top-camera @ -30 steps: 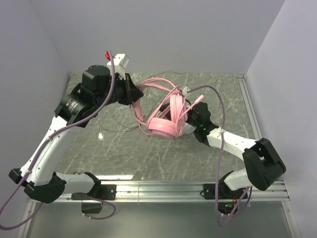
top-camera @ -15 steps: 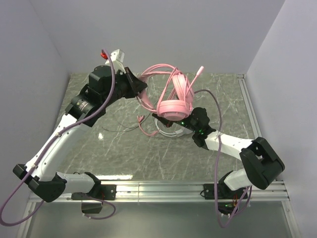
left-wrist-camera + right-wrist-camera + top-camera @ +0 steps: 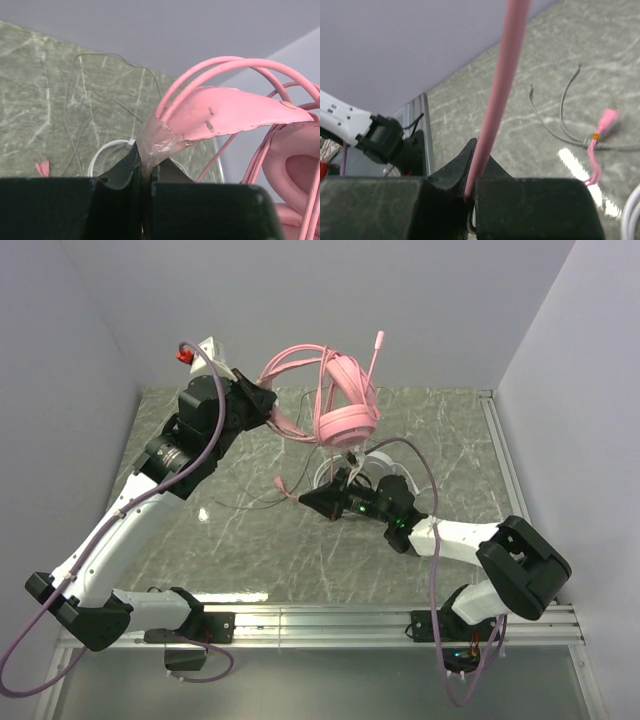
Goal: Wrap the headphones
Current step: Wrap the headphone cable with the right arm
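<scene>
The left gripper (image 3: 262,406) clamps the band of the all-pink corded headset (image 3: 345,412), holding it aloft above the white over-ear headset (image 3: 383,457) on the grey marbled table (image 3: 250,540), and the right gripper (image 3: 316,502) pinches its thin pink cable (image 3: 502,85), so a hard tug could strain the cord or slip the band.

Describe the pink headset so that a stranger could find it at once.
Look above the far middle of the green marble table. There the left gripper holds the pink headset up by its headband. It alone is all pink and in the air; the white headset lies beneath.
</scene>
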You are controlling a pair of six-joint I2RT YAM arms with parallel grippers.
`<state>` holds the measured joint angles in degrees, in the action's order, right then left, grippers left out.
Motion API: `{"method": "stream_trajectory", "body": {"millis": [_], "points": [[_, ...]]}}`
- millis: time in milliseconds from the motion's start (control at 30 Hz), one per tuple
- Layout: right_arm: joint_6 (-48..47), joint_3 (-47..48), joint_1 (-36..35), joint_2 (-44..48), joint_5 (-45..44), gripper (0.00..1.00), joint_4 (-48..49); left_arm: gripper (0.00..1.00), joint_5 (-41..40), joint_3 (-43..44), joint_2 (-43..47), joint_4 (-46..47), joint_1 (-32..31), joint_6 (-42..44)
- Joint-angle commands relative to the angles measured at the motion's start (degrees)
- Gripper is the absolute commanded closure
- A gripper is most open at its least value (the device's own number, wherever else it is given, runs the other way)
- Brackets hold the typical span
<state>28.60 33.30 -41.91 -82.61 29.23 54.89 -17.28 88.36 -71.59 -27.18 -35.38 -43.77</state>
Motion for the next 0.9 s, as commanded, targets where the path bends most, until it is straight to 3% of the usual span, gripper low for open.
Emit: {"method": "stream_trajectory", "body": {"millis": [0,500,867], "points": [[-0.30,-2.97,-1.76,3.32,-0.66,1.00,2.76,1.00,-5.66,2.70,3.13,10.04,0.57,-3.16],[-4.69,-9.22,-12.66,16.24,-8.84,1.00,-7.50,1.00,-14.01,-1.25,1.19,15.66,2.94,-7.03],[-6.89,-7.73,-18.55,22.75,-11.21,1.00,-18.85,1.00,-27.27,-6.35,-0.04,19.88,2.94,-7.57]]}}
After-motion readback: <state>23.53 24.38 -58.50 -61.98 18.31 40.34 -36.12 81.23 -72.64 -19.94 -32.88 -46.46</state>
